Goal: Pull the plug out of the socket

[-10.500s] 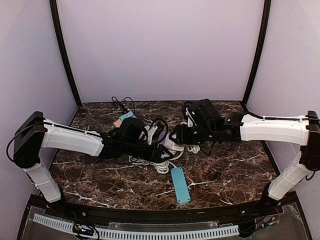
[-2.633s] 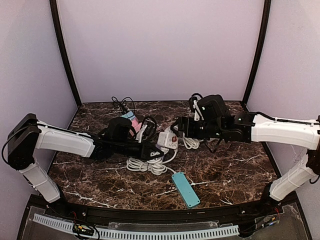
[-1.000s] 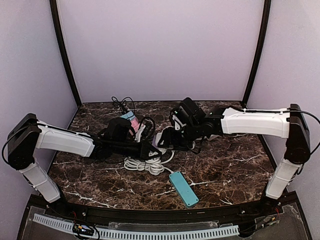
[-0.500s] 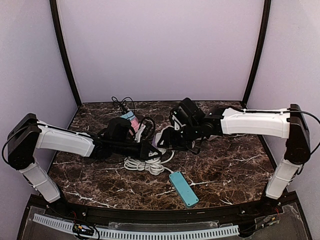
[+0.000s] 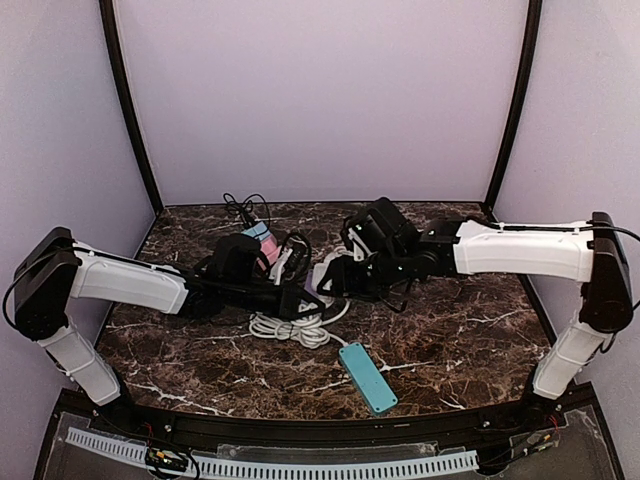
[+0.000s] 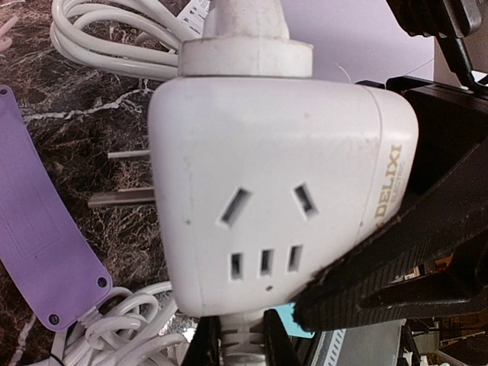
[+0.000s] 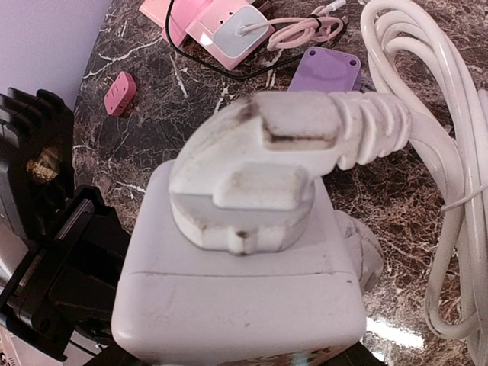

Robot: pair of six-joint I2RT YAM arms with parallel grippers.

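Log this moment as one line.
left gripper: shut on plug | plug: seated in cube | right gripper: closed on socket cube

plug (image 7: 259, 164) pins: hidden in socket (image 7: 236, 297) | right tool (image 5: 333, 283) fingertips: outside wrist frame

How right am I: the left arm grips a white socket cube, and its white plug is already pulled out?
Not quite. The left gripper grips the white plug, not the socket cube, and the plug is not out: the right wrist view shows it seated in the cube.
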